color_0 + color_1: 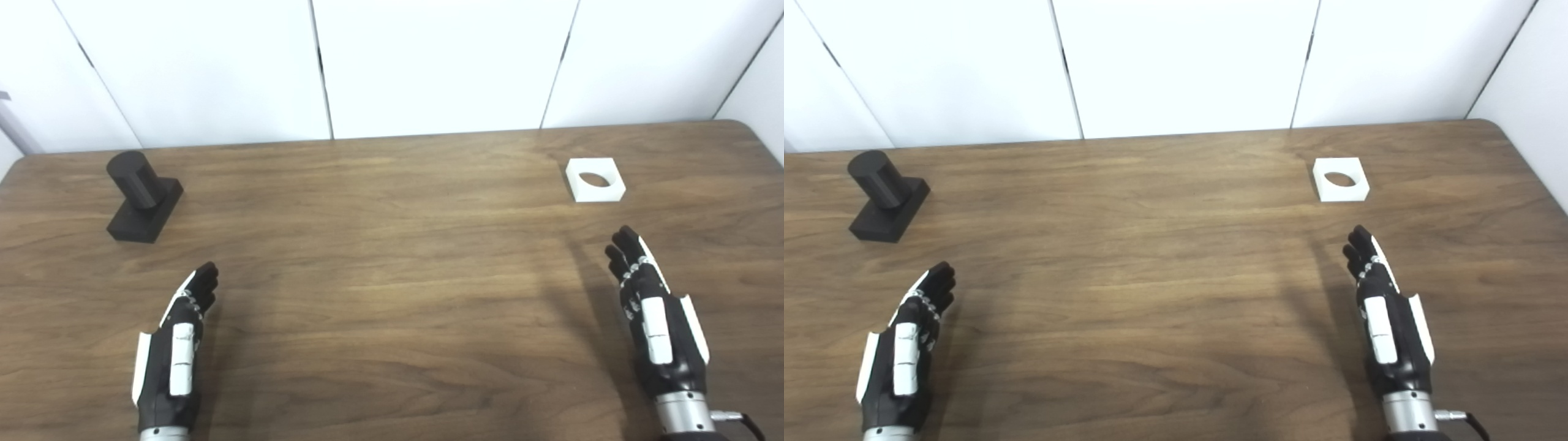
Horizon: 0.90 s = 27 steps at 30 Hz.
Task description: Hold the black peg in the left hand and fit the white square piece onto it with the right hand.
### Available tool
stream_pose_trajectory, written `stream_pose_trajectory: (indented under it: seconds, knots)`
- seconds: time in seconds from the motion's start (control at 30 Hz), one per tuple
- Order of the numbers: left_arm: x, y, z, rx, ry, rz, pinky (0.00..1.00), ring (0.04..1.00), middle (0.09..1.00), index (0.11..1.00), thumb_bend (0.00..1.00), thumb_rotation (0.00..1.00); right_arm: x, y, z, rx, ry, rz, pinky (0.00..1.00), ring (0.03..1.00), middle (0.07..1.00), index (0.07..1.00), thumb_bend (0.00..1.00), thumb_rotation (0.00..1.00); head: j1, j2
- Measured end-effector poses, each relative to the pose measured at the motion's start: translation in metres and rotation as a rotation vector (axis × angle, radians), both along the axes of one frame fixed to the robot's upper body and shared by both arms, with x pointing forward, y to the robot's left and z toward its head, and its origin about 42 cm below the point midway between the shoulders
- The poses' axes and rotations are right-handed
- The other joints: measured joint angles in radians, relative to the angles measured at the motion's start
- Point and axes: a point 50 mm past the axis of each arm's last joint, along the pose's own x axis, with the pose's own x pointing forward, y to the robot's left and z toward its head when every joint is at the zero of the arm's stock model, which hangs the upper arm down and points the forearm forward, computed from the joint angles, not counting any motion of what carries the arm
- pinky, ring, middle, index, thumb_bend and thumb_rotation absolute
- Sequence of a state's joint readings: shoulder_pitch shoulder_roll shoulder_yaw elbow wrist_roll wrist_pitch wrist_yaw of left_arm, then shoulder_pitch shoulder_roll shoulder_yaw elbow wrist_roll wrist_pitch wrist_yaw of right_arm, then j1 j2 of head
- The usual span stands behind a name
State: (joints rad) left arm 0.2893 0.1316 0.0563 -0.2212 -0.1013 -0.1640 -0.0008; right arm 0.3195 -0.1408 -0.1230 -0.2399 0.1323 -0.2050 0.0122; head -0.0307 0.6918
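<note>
The black peg (142,191), a short cylinder on a rectangular base, stands upright at the far left of the wooden table (392,263). A white square piece (595,179) with a round hole lies flat at the far right. My left hand (177,343) hovers near the front left, open, fingers pointing to the right of the peg, well short of it. On the front right my right hand (652,312) is open too, its fingers pointing at the white piece and a hand's length away. Neither hand holds anything.
White wall panels (429,61) stand behind the table's far edge. The table's rounded right corner (756,131) lies just beyond the white piece. Bare wood stretches between the two hands and between the two parts.
</note>
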Motion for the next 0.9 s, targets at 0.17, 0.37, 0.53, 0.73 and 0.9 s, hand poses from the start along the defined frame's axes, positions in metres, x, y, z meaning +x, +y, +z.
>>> stream_pose_trajectory:
  seconds: [0.17, 0.37, 0.53, 0.73, 0.9]
  knots:
    - [0.000, 0.000, 0.000, 0.002, 0.000, 0.002, 0.94, 0.924, 0.902, 0.866, 0.66, 0.96, 0.000, 0.000, 0.000, 0.000, 0.000, 0.000, 0.98, 0.941, 0.954, 0.947, 0.54, 0.94, 0.018, -0.005]
    - [0.000, -0.002, -0.001, 0.013, 0.009, 0.012, 0.94, 0.924, 0.907, 0.865, 0.65, 0.97, 0.000, -0.001, 0.000, 0.009, -0.001, -0.001, 0.98, 0.940, 0.954, 0.950, 0.55, 0.93, 0.098, -0.021]
    - [0.001, -0.008, -0.001, 0.031, 0.015, -0.002, 0.93, 0.915, 0.902, 0.857, 0.72, 0.95, 0.001, -0.004, 0.000, 0.025, -0.006, 0.010, 0.98, 0.961, 0.970, 0.970, 0.55, 0.93, 0.185, -0.046]
    - [0.001, -0.013, -0.002, 0.029, 0.022, 0.007, 0.91, 0.912, 0.900, 0.866, 0.67, 0.89, 0.004, -0.012, -0.001, 0.039, -0.009, 0.042, 1.00, 0.996, 0.990, 0.987, 0.54, 0.97, 0.262, -0.083]
    - [0.001, -0.022, -0.002, 0.018, 0.006, -0.020, 0.95, 0.942, 0.935, 0.905, 0.65, 0.92, 0.005, -0.018, -0.001, 0.041, -0.007, 0.042, 1.00, 0.983, 0.971, 0.966, 0.57, 0.96, 0.314, -0.118]
